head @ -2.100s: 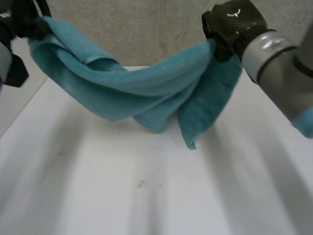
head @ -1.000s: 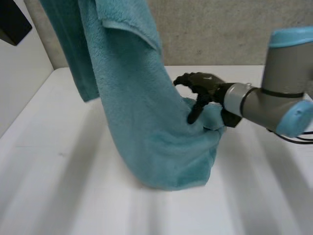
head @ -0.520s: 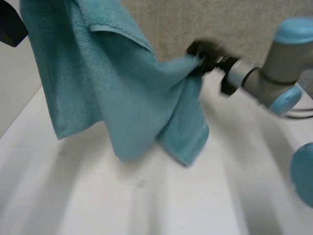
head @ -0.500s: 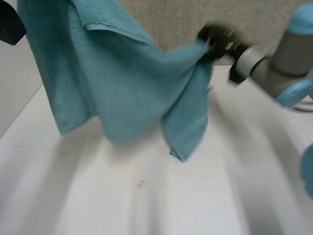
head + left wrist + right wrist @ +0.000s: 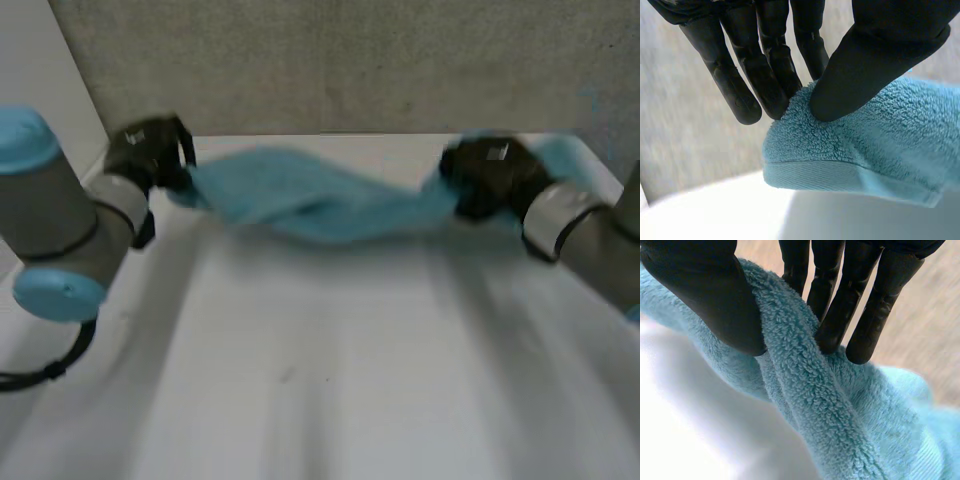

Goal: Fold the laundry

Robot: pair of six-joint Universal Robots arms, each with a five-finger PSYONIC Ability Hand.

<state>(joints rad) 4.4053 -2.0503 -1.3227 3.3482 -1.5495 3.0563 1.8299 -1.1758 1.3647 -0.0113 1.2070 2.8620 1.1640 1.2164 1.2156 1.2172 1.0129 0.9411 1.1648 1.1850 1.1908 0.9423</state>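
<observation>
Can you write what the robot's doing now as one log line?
task: fold laundry | towel: stretched out over table | left robot hand: pinches one end | right robot hand: pinches other end

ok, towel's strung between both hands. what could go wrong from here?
1. Slip: the left hand pinches only the hemmed corner of the teal towel between thumb and fingers; more tension could pull it free.
2. Crooked fold: the right hand holds a bunched ridge, not a flat edge, and the towel looks twisted between the hands, so it may land on the white table wrinkled.
</observation>
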